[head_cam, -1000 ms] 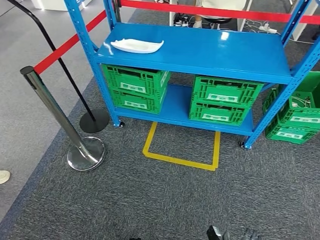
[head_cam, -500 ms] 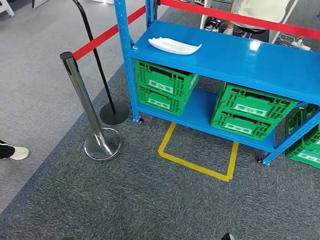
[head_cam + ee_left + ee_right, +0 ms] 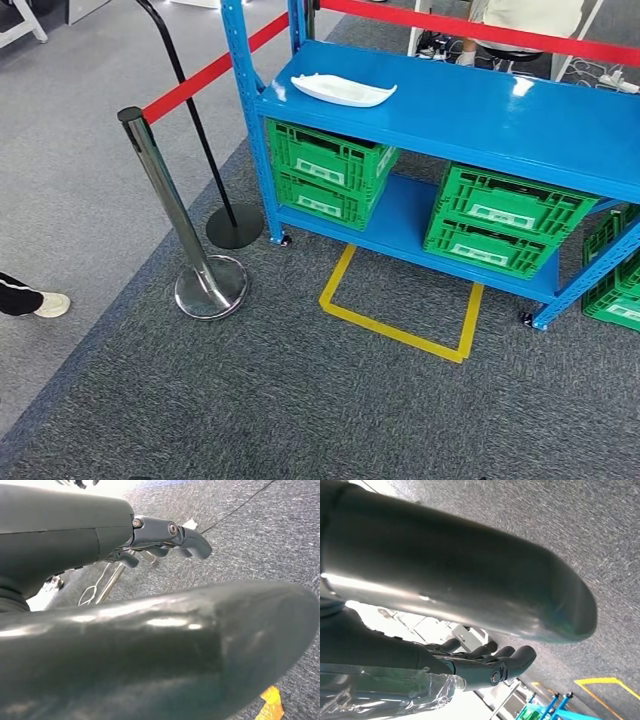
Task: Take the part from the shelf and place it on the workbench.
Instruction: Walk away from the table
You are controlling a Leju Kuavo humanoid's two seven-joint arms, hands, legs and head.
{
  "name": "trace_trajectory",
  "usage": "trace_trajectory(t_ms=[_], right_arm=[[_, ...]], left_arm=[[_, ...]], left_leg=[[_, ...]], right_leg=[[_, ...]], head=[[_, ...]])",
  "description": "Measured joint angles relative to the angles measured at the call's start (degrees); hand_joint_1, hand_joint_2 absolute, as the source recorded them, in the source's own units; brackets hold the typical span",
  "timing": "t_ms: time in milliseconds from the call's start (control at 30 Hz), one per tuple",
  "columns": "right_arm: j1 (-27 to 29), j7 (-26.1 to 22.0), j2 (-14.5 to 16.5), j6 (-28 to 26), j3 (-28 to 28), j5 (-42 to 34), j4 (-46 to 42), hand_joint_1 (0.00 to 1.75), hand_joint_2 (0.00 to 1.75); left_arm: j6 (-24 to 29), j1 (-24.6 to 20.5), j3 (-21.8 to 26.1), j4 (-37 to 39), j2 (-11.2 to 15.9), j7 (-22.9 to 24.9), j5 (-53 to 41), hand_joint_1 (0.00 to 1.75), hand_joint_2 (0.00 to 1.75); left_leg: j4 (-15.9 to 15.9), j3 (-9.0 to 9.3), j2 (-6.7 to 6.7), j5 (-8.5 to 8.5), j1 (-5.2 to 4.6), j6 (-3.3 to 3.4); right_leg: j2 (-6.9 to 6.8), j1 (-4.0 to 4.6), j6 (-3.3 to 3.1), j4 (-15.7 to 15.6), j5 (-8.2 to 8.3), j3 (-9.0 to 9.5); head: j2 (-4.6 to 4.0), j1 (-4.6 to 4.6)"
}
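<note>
Fingers [image 3: 188,537] of the left hand [image 3: 158,537] and right hand [image 3: 490,662] are apart and hold nothing. White part [image 3: 343,90] lies on the blue shelf [image 3: 483,120], far off. I think the robot should step into the yellow square [image 3: 400,310], then reach slowly

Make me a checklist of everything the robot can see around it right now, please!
Surface: blue shelf, top level, bare blue apart from the part.
Job's things: white part lies flat near the top level's left end.
Clutter: four green crates on the lower level; another green crate beside the shelf.
Robot hands: left robot hand and right robot hand hang over the carpet, holding nothing.
Cables: cords on the floor behind the shelf.
Surroundings: grey carpet, yellow tape square, chrome post with red belt, a person's shoe.
</note>
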Motion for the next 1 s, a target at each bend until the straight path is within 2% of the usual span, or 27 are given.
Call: trace_trajectory(t_ms=[33, 67, 367, 433, 600, 833, 900, 1000], right_arm=[[0.0, 0.0, 0.2, 0.0, 0.0, 0.0, 0.0, 0.0, 0.0], [0.1, 0.0, 0.3, 0.0, 0.0, 0.0, 0.0, 0.0, 0.0], [1.0, -3.8, 2.2, 0.0, -0.2, 0.0, -1.8, 0.0, 0.0], [1.1, -7.5, 2.9, 0.0, -1.5, -0.1, -2.4, 0.0, 0.0], [1.2, -17.8, 6.3, 0.0, -8.5, -0.6, -5.7, 0.0, 0.0], [1.5, -22.4, 8.6, 0.0, -14.9, -1.7, -8.8, 0.0, 0.0], [1.2, -26.7, 9.2, 0.0, -17.1, -2.9, -9.4, 0.0, 0.0], [0.2, -36.2, 10.3, 0.0, -23.5, -5.4, -10.0, 0.0, 0.0]], left_arm=[[0.0, 0.0, 0.0, 0.0, -0.1, 0.0, 0.1, 0.0, 0.0], [-0.1, 0.0, 0.0, 0.0, -0.1, -0.1, 0.2, 0.0, 0.0], [-2.0, 0.0, 0.0, 0.0, -0.2, -0.9, 1.7, 0.0, 0.0], [-2.1, 0.0, 0.0, 0.0, -0.1, -1.3, 2.0, 0.0, 0.0], [-2.3, 0.0, 0.1, 0.0, 0.1, -2.1, 2.9, 0.0, 0.0], [-2.4, 0.0, 0.6, 0.0, 0.4, -2.3, 3.2, 0.0, 0.0], [-2.4, 0.0, 0.6, 0.0, 0.4, -2.5, 3.4, 0.0, 0.0], [-2.1, 0.0, 0.9, 0.1, 0.5, -2.8, 4.0, 0.0, 0.0]], left_leg=[[-0.1, -0.01, 0.0, 0.03, 0.08, -0.52], [-0.1, -0.02, 0.0, 0.05, 0.11, -0.75], [-0.1, -0.08, 0.0, 0.07, -0.08, -0.77], [-0.1, -0.09, 0.0, 0.09, -0.13, -0.74], [0.0, -0.09, 0.0, 0.12, -0.16, -0.7], [0.0, -0.09, -0.01, 0.13, -0.15, -0.71], [0.0, -0.09, -0.01, 0.13, -0.16, -0.71], [0.0, -0.1, -0.01, 0.13, -0.16, -0.71]], right_leg=[[0.0, 0.04, -0.05, 0.0, 0.02, -0.04], [0.0, 0.07, -0.09, 0.0, 0.03, -0.06], [-0.01, -0.17, -0.02, 0.0, 0.15, -0.03], [0.0, -0.22, 0.01, 0.0, 0.17, -0.03], [-0.02, -0.24, 0.05, 0.0, 0.2, -0.04], [-0.02, -0.23, 0.05, 0.0, 0.2, -0.05], [-0.02, -0.23, 0.05, 0.0, 0.2, -0.05], [-0.05, -0.23, 0.05, 0.0, 0.2, -0.03]], head=[[0.0, 0.02], [0.0, 0.03], [0.0, 0.04], [0.0, 0.04], [0.0, 0.03], [0.0, 0.03], [0.0, 0.03], [0.0, 0.03]])
